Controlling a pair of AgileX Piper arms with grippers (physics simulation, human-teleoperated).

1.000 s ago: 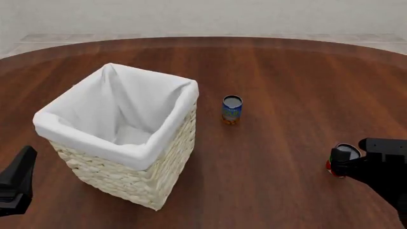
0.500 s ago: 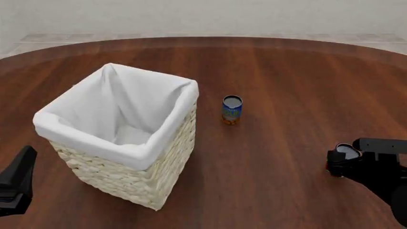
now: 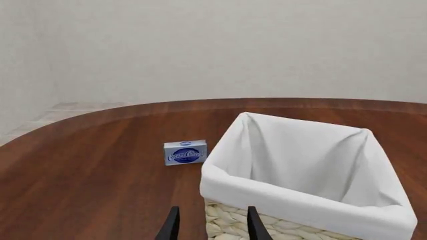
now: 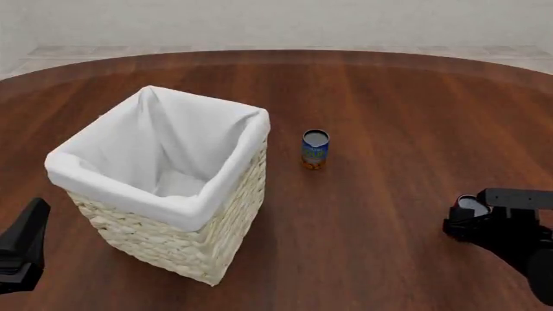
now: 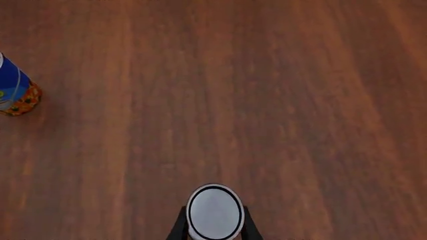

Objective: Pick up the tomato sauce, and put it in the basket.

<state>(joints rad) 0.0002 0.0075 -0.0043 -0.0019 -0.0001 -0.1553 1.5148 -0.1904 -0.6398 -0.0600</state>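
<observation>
The tomato sauce (image 4: 471, 205) stands on the table at the near right; only its silvery top shows, also in the right wrist view (image 5: 214, 212). My right gripper (image 4: 467, 219) is down around it, with a finger (image 5: 179, 229) pressed against each side of the can, which rests on the wood. The basket (image 4: 103, 184), cream wicker with a white cloth lining, stands at the left and looks empty; its rim shows in the left wrist view (image 3: 280, 192). My left gripper (image 3: 210, 227) is open and empty, low at the near left (image 4: 26, 240), close to the basket's near corner.
A blue-and-orange labelled can (image 4: 315, 149) stands upright just right of the basket, also in the right wrist view (image 5: 13, 92). A small blue-and-white box (image 3: 185, 152) lies on the table beyond the basket. The brown wooden table (image 4: 389, 97) curves away at the far edge.
My right gripper has sunk lower around the tomato sauce, hiding its red label. The left arm, basket and other can have not moved.
</observation>
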